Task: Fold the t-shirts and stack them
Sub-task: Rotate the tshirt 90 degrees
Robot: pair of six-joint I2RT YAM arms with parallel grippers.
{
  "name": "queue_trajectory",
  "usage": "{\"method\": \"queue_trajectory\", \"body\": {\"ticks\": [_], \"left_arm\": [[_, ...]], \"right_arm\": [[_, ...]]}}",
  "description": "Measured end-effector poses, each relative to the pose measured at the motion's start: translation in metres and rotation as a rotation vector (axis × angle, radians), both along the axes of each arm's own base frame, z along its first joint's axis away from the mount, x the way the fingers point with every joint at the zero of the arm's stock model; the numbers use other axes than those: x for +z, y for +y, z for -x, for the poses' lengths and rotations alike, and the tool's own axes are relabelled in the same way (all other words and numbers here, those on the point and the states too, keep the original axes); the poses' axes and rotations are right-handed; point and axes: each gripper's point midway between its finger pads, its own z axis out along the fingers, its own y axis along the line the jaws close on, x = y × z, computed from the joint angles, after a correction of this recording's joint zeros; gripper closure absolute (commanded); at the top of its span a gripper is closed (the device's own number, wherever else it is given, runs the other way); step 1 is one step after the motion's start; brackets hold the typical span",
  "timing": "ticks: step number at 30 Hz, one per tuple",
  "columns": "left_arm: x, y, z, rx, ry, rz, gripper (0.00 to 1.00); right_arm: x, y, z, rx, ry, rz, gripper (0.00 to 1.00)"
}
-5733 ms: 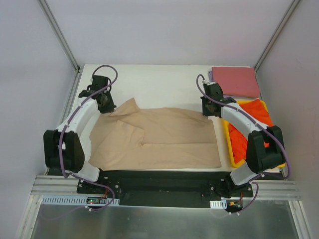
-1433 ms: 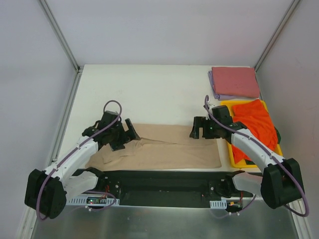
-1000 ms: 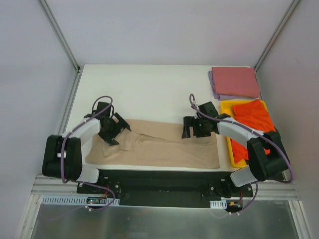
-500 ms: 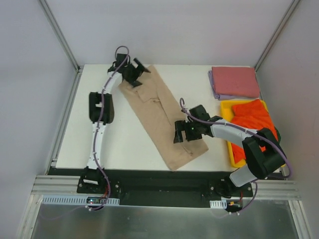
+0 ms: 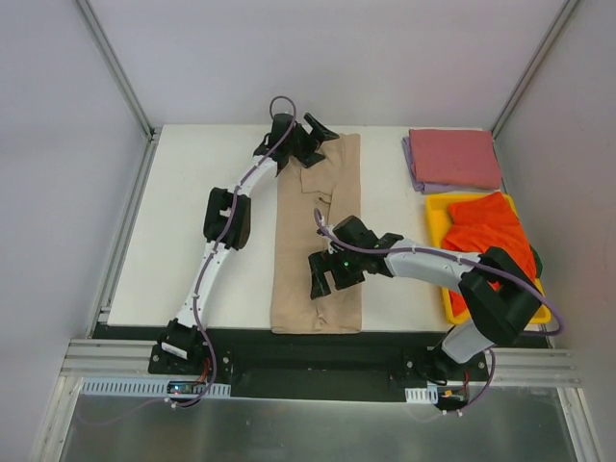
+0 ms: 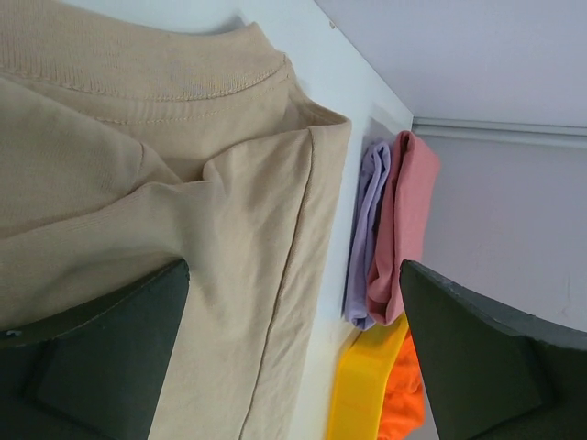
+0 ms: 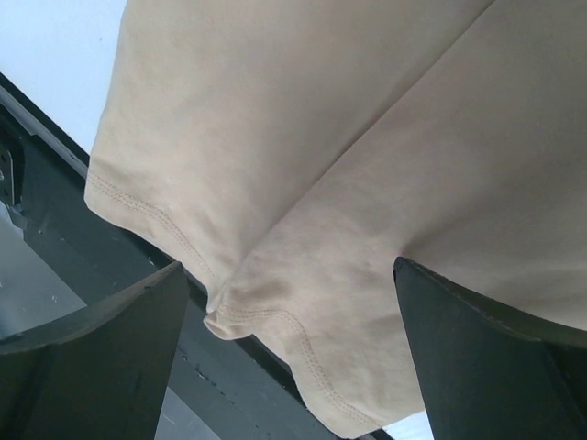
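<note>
**Claws wide open at both ends of the tan shirt**

Left claw (image 5: 308, 142) stands fully open over the collar (image 6: 174, 78) of the tan shirt (image 5: 337, 188) and grips nothing; the cloth only lies under its spread fingers. Right claw (image 5: 330, 277) is just as wide and also empty. It is over the lower half of the same shirt, close to the hem (image 7: 156, 215).

The tan shirt lies on the table (image 5: 192, 192) as one long narrow strip, with the collar at the far end and the hem at the near edge. I think it is laid so because a straight strip is easy to fold end over end, with one claw at each end.

To the right of the tan shirt, at the far corner, the pink shirt (image 5: 452, 157) rests folded on the lavender shirt (image 5: 412, 171). This looks like the stack where the tan shirt must go. Nearer than that pile, also right of the tan shirt, the orange shirt (image 5: 491, 231) lies crumpled in the yellow tray (image 5: 435, 210), not yet folded.

Left arm is stretched almost straight, far across the table to the collar. Right arm is bent and reaches sideways to its left, its wrist low over the cloth.
</note>
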Motion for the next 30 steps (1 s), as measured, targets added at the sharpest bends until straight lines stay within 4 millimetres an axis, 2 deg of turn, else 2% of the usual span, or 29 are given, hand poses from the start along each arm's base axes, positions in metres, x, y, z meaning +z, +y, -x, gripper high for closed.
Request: {"method": "queue_trajectory", "body": {"ticks": [3, 7, 9, 12, 14, 17, 18, 20, 22, 24, 30], "left_arm": [[0.002, 0.004, -0.002, 0.0, -0.025, -0.018, 0.01], [0.016, 0.012, -0.004, 0.003, -0.068, -0.066, 0.01], [0.033, 0.017, 0.001, -0.013, -0.096, -0.1, 0.01], [0.071, 0.028, 0.018, -0.045, -0.138, -0.165, 0.01], [0.115, 0.037, 0.043, -0.083, -0.188, -0.207, 0.01], [0.171, 0.049, 0.087, -0.136, -0.261, -0.233, 0.01], [0.186, 0.056, 0.112, -0.155, -0.273, -0.243, 0.01], [0.201, 0.07, 0.165, -0.189, -0.275, -0.262, 0.01], [0.198, 0.081, 0.213, -0.216, -0.266, -0.29, 0.01], [0.176, 0.085, 0.253, -0.241, -0.222, -0.315, 0.01], [0.043, 0.09, 0.373, -0.401, 0.12, -0.412, 0.01]], "right_arm": [[0.004, -0.003, 0.0, -0.005, -0.008, 0.004, 0.04], [0.015, -0.006, -0.001, -0.004, -0.04, 0.001, 0.04], [0.022, -0.011, -0.002, -0.005, -0.07, 0.012, 0.04], [0.035, -0.019, -0.004, -0.01, -0.118, 0.017, 0.04], [0.046, -0.024, -0.002, -0.006, -0.15, 0.011, 0.01], [0.06, -0.026, 0.006, 0.029, -0.206, -0.006, 0.07], [0.063, -0.025, 0.012, 0.058, -0.222, -0.008, 0.12], [0.063, -0.023, 0.028, 0.13, -0.246, 0.0, 0.17], [0.057, -0.024, 0.042, 0.187, -0.251, 0.025, 0.21], [0.048, -0.027, 0.053, 0.223, -0.243, 0.059, 0.23], [0.012, -0.043, 0.072, 0.293, -0.211, 0.213, 0.24]]}}
